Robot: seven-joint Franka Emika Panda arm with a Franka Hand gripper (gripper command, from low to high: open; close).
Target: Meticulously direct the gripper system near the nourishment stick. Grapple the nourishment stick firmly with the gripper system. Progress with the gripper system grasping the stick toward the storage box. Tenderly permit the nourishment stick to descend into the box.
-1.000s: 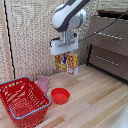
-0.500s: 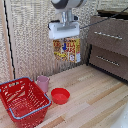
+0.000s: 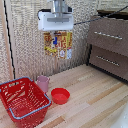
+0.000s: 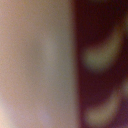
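**Nourishment stick held high above the floor**

The nourishment stick [image 3: 58,44] hangs pinched in the gripper system [image 3: 56,31], high with open air beneath. Lower at the exterior view's left, the storage box [image 3: 24,101] shows nothing inside; the pink cup [image 3: 43,82] and red bowl [image 3: 60,95] stand beside it.

Everything here is very blurry and very close up. One part is a smooth, pale pinkish-beige surface [image 4: 35,60]. Touching it is a dark reddish-brown surface [image 4: 100,30] with a few soft, curved yellowish-green marks [image 4: 102,52] on it. What these things are cannot be told.
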